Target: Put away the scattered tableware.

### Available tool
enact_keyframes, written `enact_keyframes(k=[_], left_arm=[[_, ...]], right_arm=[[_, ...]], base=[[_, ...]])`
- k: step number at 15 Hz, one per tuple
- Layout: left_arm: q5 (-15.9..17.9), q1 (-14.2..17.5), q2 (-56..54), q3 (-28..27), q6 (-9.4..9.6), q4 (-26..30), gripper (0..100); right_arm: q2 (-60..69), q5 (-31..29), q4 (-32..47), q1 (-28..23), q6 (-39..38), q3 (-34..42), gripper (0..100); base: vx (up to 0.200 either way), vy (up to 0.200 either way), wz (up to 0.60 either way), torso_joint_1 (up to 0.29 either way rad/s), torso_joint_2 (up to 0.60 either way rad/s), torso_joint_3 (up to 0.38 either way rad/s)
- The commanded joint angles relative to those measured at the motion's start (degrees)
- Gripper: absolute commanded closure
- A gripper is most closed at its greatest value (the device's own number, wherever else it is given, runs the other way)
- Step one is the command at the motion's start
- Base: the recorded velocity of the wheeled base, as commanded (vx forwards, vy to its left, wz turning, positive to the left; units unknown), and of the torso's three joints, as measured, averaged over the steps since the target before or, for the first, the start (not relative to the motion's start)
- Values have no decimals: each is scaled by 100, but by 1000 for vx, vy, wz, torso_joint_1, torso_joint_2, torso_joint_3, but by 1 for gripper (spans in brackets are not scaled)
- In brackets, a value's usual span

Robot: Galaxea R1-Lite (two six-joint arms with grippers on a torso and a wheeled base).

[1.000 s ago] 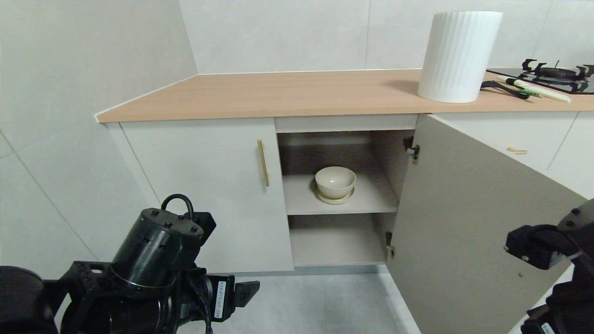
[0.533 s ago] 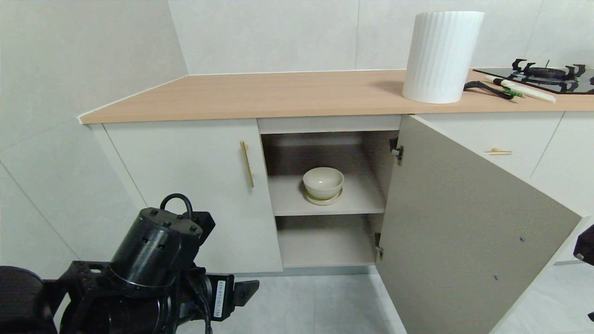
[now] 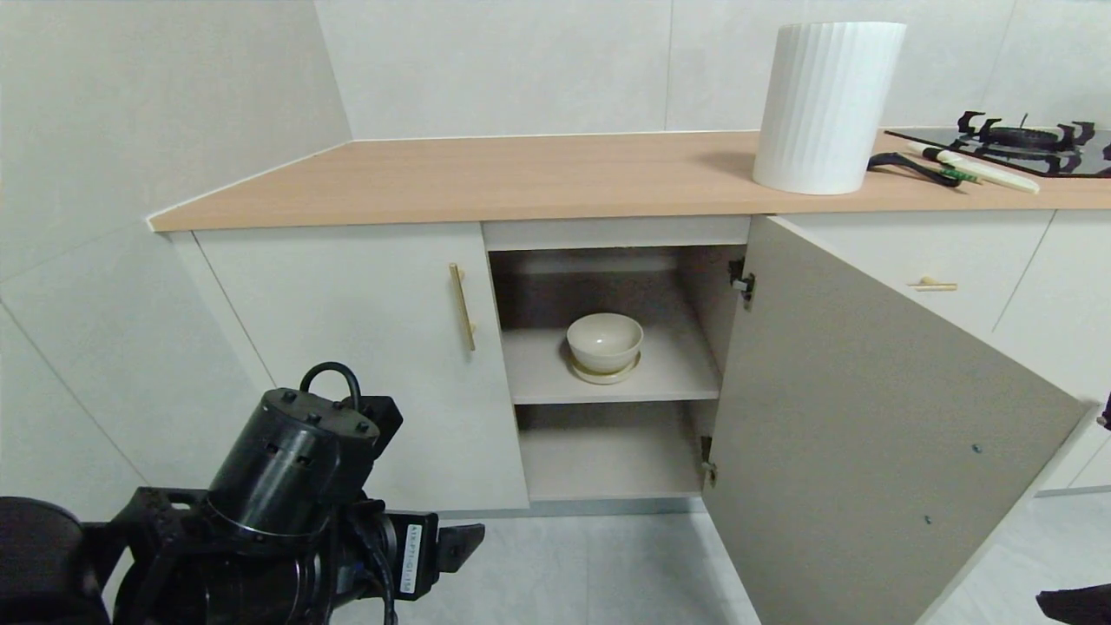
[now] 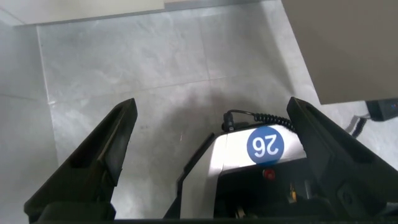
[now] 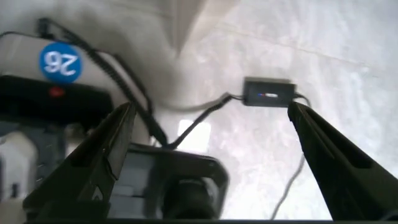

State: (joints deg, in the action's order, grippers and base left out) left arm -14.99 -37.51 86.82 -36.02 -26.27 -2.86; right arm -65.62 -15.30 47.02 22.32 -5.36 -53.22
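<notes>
Head view, starting at the left: our left arm (image 3: pixel 286 486) sits low in front of the shut cabinet door (image 3: pixel 364 365), exactly where it was a second ago. In the left wrist view the left gripper (image 4: pixel 211 158) is spread wide above the floor tiles, with nothing between its fingers.

Moving right, the bowl (image 3: pixel 605 340) stands on a small plate (image 3: pixel 605 375) on the upper shelf (image 3: pixel 547 382) of the opened cabinet, and it has not shifted on that shelf. The whole scene slid leftward early in the last second, which we put down to our whole base shifting and not to anything in it moving.

The open door (image 3: pixel 851 434) is swung far out. On the countertop (image 3: pixel 521 178) above it stand a white ribbed canister (image 3: pixel 825 104) and some long utensils (image 3: pixel 963 165) just beside the stove (image 3: pixel 1024 137).

The real change is at the far right. Our right arm (image 3: pixel 1072 603), near the door's outer edge a second ago, has risen a little and moved aside, now only peeking in at the bottom corner, well apart from the door. The right wrist view shows the right gripper (image 5: pixel 211 162) fully parted and empty.

We judge the bowl and plate stowed. The door still needs closing, and those utensils may still need putting away.
</notes>
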Motion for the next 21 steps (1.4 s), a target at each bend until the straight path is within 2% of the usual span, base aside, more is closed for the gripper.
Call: enact_keyframes(k=[1,5,8,9,13,19,21], left_arm=[[-3,-2,1,8,-1,-4,0],[-3,-2,1,8,-1,-4,0],[-3,-2,10,8,-1,-4,0],[5,-2,1,8,-1,-4,0],[-3,-2,-7,-1,-10,-4,0],[-3,-2,-7,-1,-1,-4,0],[-3,-2,-7,-1,-1,-4,0]], right_arm=[[-47,1,-132,-887,405,-39,0],[-223,1,-720,-1951,888,-4,0],[-539,27,-1151,-2267,888,40,0],[-706,45,-1520,-2364,853,110,0],[-1102,62,-2355,-2478,756,269,0],[-1524,71,-2812,-2452,457,277,0],[-1550,106,-3050,-2276,308,383,0]], base=[[0,0,0,0,0,0],[0,0,0,0,0,0],[0,0,0,0,0,0],[0,0,0,0,0,0],[0,0,0,0,0,0],[0,0,0,0,0,0],[0,0,0,0,0,0]])
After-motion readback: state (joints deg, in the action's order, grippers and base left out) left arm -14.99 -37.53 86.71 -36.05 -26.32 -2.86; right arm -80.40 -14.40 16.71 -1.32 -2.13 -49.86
